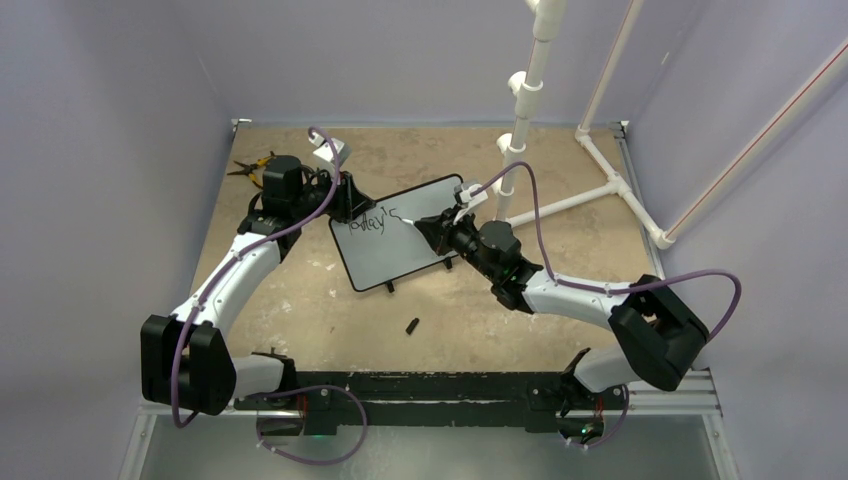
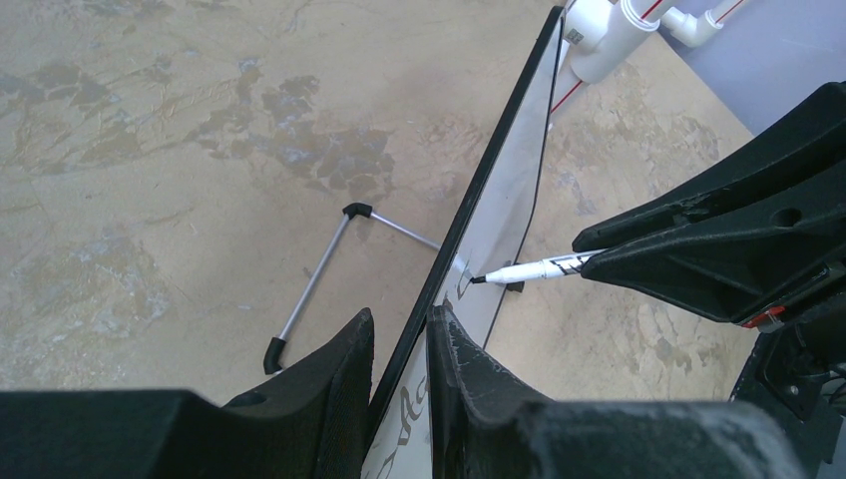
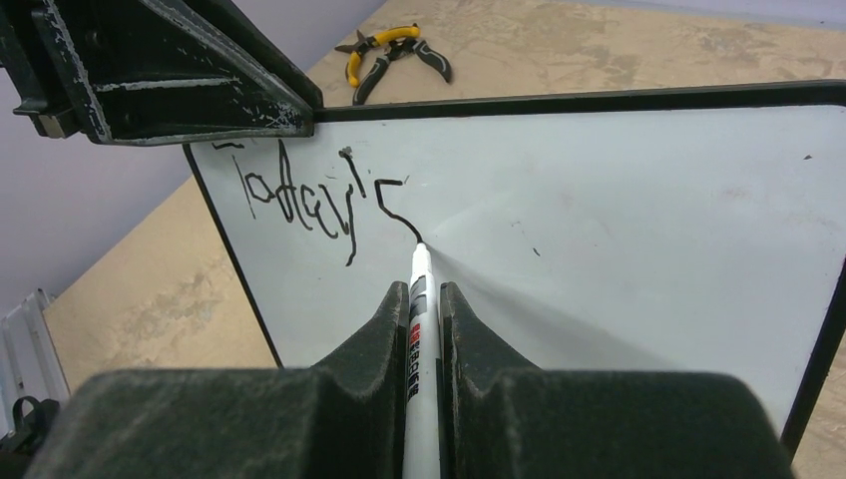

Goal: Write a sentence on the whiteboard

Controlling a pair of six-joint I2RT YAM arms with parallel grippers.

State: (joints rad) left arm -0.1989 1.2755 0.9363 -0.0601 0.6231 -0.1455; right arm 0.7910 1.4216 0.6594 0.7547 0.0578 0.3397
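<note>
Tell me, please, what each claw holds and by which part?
Left claw: the small black-framed white board, by its corner edge. Right claw: the white marker pen, by its barrel.

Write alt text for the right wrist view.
The right gripper holds a white marker with its tip on the whiteboard, at the s of black handwritten "Today's". The left gripper clamps the board's top left corner; yellow-handled pliers lie behind.

We see pale lilac walls (image 1: 400,60) on three sides — a mottled tan tabletop (image 1: 480,340) lies under the right pincer (image 3: 424,294), and white pipes (image 1: 541,55) rise just beyond it.
</note>
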